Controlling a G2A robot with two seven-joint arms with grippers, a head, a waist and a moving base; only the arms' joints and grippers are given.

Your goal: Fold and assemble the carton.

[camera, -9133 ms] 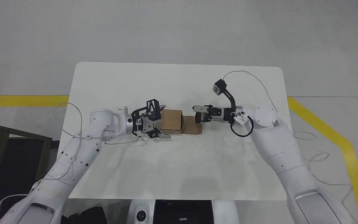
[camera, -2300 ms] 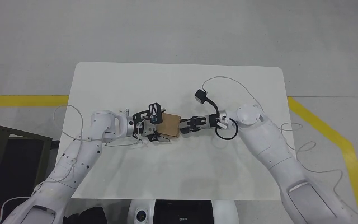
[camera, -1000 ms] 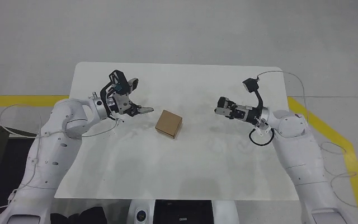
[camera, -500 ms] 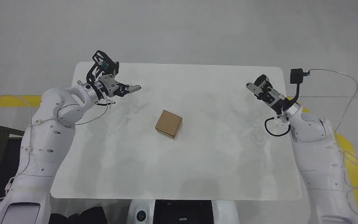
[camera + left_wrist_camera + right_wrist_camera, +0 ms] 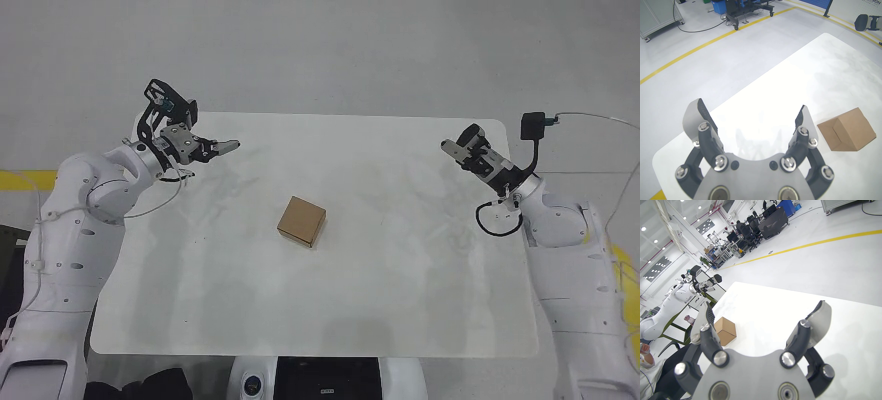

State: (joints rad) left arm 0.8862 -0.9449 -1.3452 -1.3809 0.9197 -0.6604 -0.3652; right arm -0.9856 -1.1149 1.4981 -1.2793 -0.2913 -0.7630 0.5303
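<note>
The jaws of the left arm [image 5: 100,188] stand wide apart with nothing between them. In the left wrist view their ribbed black pads [image 5: 705,115] face each other across a bare stretch of white worktop [image 5: 829,66]. From above, these jaws hang over the worktop's far left corner, tips pointing inward along the far edge.

The jaws of the right arm [image 5: 560,225] are spread just as wide and are empty too. In the right wrist view, plain worktop shows through the gap between them. From above, they hang over the far right corner, tips pointing inward toward the left arm's side.

The carton [image 5: 302,221] sits near the middle of the worktop, well apart from both pairs of jaws and nearer the robot than either. It is a closed brown box, resting flat on one face and turned at an angle to the worktop's edges. The left wrist view shows a seam on one side face, where one panel overlaps another. Nothing touches it. In the right wrist view it lies beyond the jaws, between them and the left arm.

A thin cable [image 5: 600,115] runs from the right arm's wrist out past the worktop's edge. A yellow line [image 5: 20,180] on the grey floor [image 5: 320,50] passes beside the worktop.
</note>
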